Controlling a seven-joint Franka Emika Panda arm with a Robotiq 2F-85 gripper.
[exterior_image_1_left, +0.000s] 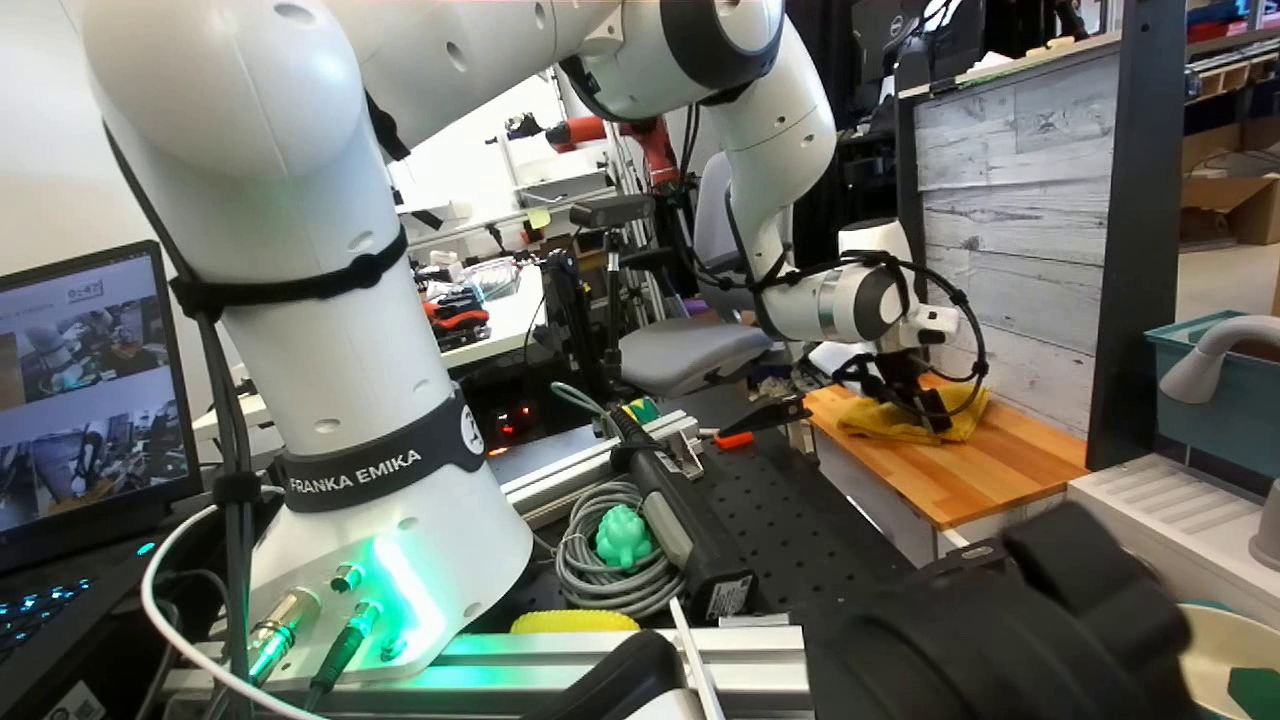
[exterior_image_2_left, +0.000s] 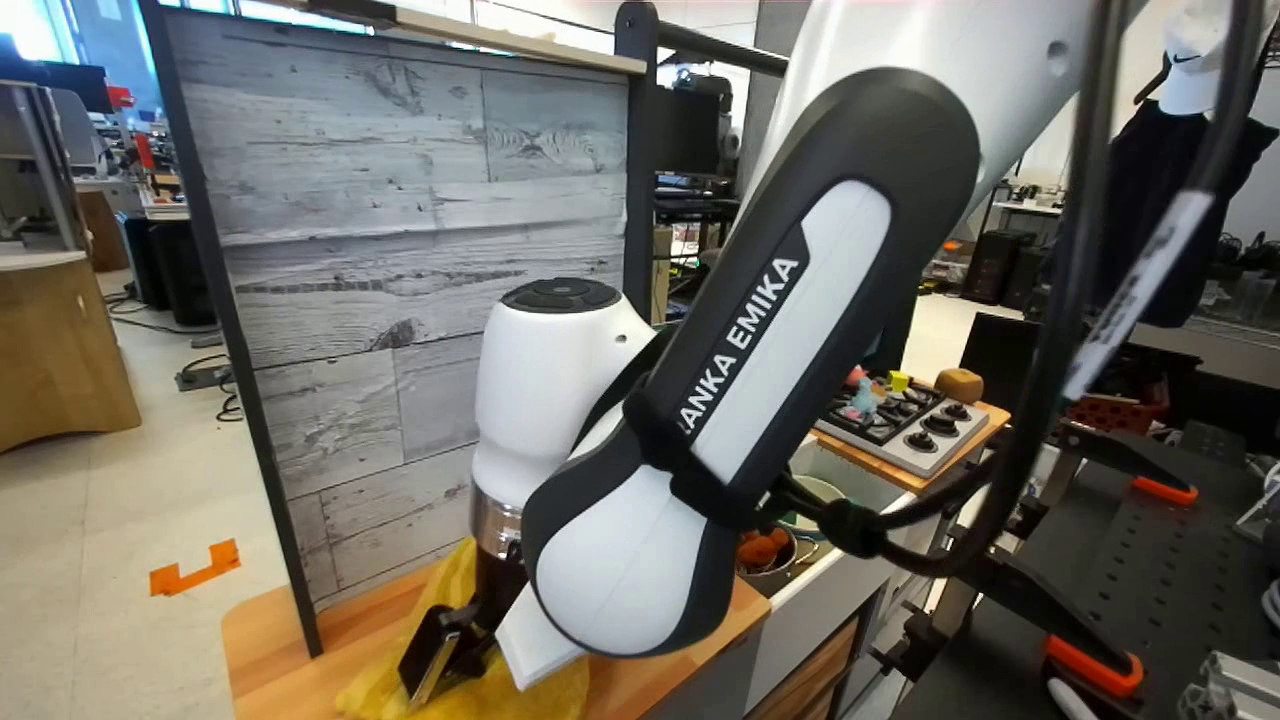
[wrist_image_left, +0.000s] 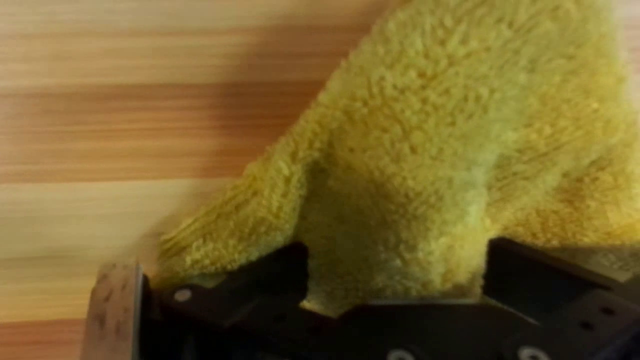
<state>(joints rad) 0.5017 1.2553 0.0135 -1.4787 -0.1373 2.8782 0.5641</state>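
Note:
A fuzzy yellow cloth (wrist_image_left: 425, 110) lies crumpled on the wooden countertop (wrist_image_left: 110, 120). Over it my gripper (wrist_image_left: 395, 260) stands open, its black fingers wide apart, with a fold of the cloth visible between them. The fingers touch the cloth. In both exterior views the gripper (exterior_image_1_left: 925, 400) points down over the yellow cloth (exterior_image_1_left: 868, 418), close to the wood-panelled wall. The arm's wrist hides part of the cloth (exterior_image_2_left: 540, 690) and of the gripper (exterior_image_2_left: 450, 640) in an exterior view.
A grey wood-plank panel (exterior_image_2_left: 400, 250) rises behind the counter (exterior_image_1_left: 960, 480). Beside the counter are a pot with orange items (exterior_image_2_left: 765, 560) and a toy stove (exterior_image_2_left: 920, 425). A teal bin (exterior_image_1_left: 1200, 400) stands beyond the panel's post. A black perforated table (exterior_image_1_left: 800, 520) runs alongside.

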